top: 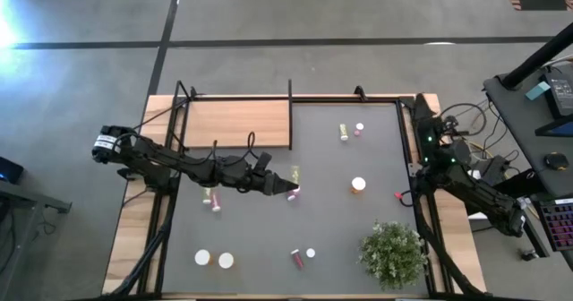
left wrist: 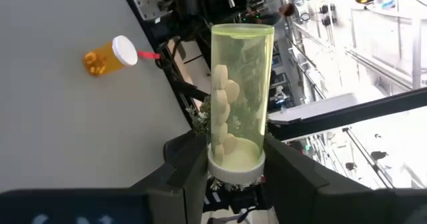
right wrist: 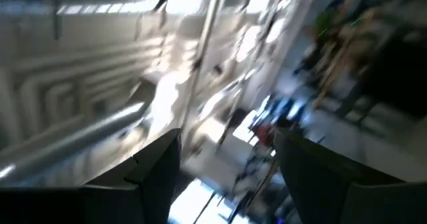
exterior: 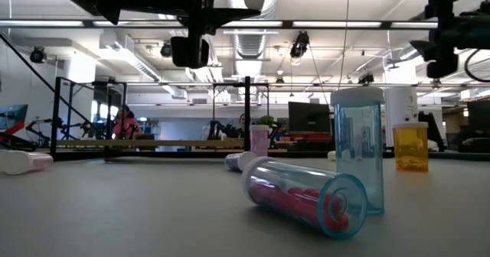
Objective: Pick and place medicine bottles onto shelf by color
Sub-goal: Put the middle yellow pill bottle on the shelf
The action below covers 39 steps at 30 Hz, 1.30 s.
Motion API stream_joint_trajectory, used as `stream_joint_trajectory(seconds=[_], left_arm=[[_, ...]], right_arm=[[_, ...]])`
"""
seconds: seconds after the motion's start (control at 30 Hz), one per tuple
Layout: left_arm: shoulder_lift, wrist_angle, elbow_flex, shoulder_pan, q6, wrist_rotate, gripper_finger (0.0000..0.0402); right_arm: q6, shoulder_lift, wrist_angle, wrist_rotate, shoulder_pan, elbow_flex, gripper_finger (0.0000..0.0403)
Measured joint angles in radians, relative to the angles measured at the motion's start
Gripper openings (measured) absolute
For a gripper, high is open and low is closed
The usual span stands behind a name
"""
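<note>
A: How far along is the sorting?

B: Barely begun, I'd judge. The flat light-wood shelf board (top: pixel 237 124) at the far left of the dark grey tabletop (top: pixel 340 202) carries no bottles at all. Everything else lies scattered: a pink one with a white cap (top: pixel 215 202) near the left arm, two white caps (top: pixel 214 259) at the near edge, a red bottle lying on its side (top: pixel 296 258) beside another small white cap, an orange bottle (top: pixel 358 184) out in the middle, and a yellow-green one with a pink one (top: pixel 350 131) near the far edge.

A: And the one in hand?

B: The left hand (left wrist: pixel 233 159) is pinching a clear yellow-green cylindrical bottle (left wrist: pixel 238 97) by its white-capped end, fingers (left wrist: pixel 187 164) pressed to either side, the body sticking out ahead of the fingers. From above, it sits just left of the tabletop's middle (top: pixel 294 177), near the shelf's right-hand corner but not over it.

A: The right arm?

B: Moving beside the right edge of the tabletop, its hand (right wrist: pixel 227 164) spread and holding nothing, aimed up at the room. The bushy green plant (top: pixel 392 252) stands near that side, clear of the work.
</note>
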Motion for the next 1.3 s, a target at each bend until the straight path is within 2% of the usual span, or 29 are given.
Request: stream_joint_trajectory(seconds=[0.17, 0.23, 0.27, 0.37, 0.5, 0.7, 0.93, 1.1, 1.3], left_arm=[[0.0, 0.0, 0.002, 0.0, -0.001, 0.002, 0.0116], [0.0, 0.005, 0.002, 0.0, -0.002, 0.011, 0.0116], [0.0, 0.015, 0.001, 0.0, -0.001, 0.025, 0.0116], [-0.001, 0.021, 0.002, 0.0, -0.001, 0.078, 0.0116], [-0.001, 0.021, 0.002, 0.0, -0.002, 0.137, 0.0116], [-0.001, 0.021, 0.002, 0.0, -0.001, 0.143, 0.0116], [-0.001, 0.021, 0.007, 0.0, -0.002, 0.161, 0.0116], [-0.001, 0.021, 0.026, 0.0, -0.003, 0.197, 0.0116], [-0.001, 0.021, 0.069, 0.001, -0.003, 0.259, 0.0116]], right_arm=[[0.039, 0.0, -0.002, -0.437, 0.0, 0.0, 0.0231], [0.109, 0.0, -0.001, -0.549, 0.0, 0.0, 0.0231], [0.156, 0.0, -0.001, -0.57, 0.0, 0.0, 0.0231], [0.261, 0.0, 0.0, -0.555, 0.0, 0.0, 0.0231], [0.344, -0.001, 0.0, -0.472, 0.0, 0.0, 0.0231], [0.381, 0.0, -0.016, -0.577, 0.0, 0.002, 0.0231], [0.41, 0.0, -0.248, -0.751, 0.001, 0.002, 0.0231], [0.44, 0.001, -0.353, -0.746, 0.0, 0.002, 0.0231], [0.343, 0.001, -0.304, -0.671, 0.0, 0.02, 0.0231]])
